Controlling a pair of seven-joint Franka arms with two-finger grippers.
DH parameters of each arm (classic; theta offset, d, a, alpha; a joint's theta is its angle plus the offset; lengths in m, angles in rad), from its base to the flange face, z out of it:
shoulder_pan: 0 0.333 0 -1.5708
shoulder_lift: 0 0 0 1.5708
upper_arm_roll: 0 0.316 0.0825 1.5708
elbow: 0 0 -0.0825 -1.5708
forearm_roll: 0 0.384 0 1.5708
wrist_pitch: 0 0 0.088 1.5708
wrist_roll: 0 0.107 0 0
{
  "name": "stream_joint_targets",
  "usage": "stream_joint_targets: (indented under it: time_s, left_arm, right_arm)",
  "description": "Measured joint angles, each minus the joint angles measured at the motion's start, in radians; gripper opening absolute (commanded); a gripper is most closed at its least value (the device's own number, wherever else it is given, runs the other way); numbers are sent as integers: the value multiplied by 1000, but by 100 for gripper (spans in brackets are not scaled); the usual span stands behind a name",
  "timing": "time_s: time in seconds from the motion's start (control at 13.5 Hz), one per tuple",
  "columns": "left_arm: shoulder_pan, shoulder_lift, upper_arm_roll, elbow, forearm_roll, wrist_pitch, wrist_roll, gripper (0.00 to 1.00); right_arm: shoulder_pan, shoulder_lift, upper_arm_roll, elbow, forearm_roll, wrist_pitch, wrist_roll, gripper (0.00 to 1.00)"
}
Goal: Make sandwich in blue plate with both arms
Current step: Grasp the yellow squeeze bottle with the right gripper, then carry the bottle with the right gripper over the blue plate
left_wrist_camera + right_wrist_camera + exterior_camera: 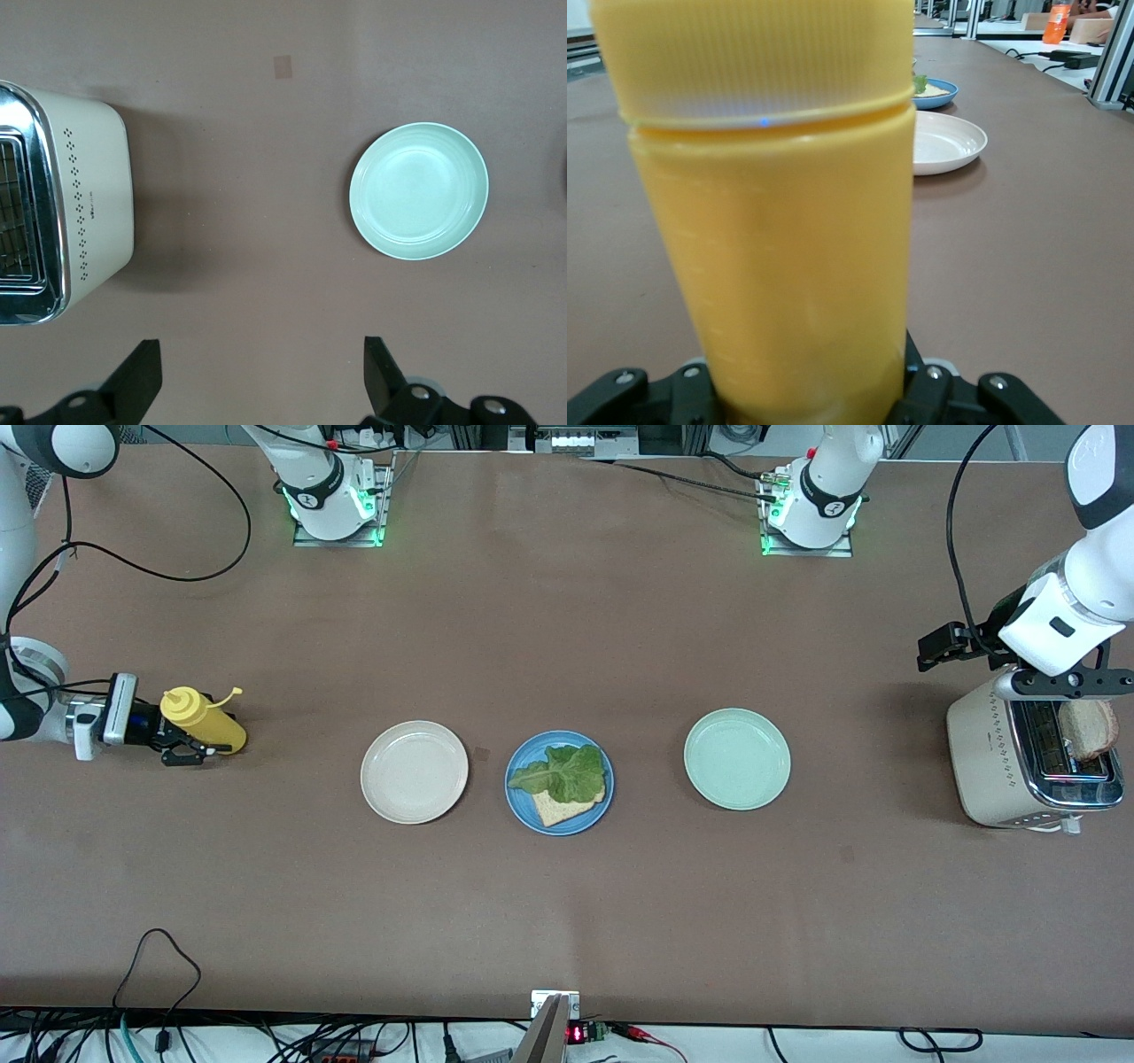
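High front view, 2 close wrist views

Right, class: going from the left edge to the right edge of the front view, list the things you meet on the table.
Right pincer → yellow squeeze bottle → cream plate → blue plate with bread and lettuce → mint-green plate → toaster, with the left pincer above it.

Mustard bottle [205, 720], toaster [992, 766], 2 empty plates [414, 771].

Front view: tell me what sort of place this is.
Likely a robotics lab bench staged as a kitchen: arm bases bolted to a brown table, a toaster, a yellow squeeze bottle, loose cables along its edge.
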Motion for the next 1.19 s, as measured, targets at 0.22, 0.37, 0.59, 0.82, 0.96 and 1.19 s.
stream_joint_targets:
  time_s: [0.22,0.37,0.59,0.82,0.96,1.19]
  left_arm:
    - [0,0,0,0,0,-1,0,100]
    - [0,0,0,0,0,-4,0,100]
    - [1,0,0,0,0,-5,0,100]
    - [1,0,1,0,0,-6,1,100]
    - [1,0,1,0,0,-6,2,100]
    - [1,0,1,0,0,-6,6,100]
  right_arm:
    - [66,-37,-2,32,-5,4,66,0]
    - [114,-84,-3,36,-36,28,142,0]
    - [186,-168,-3,39,-100,46,286,0]
    - [267,-244,-3,39,-160,69,424,0]
    - [327,-272,-3,39,-191,88,513,0]
    - [424,-299,-3,39,-249,143,680,0]
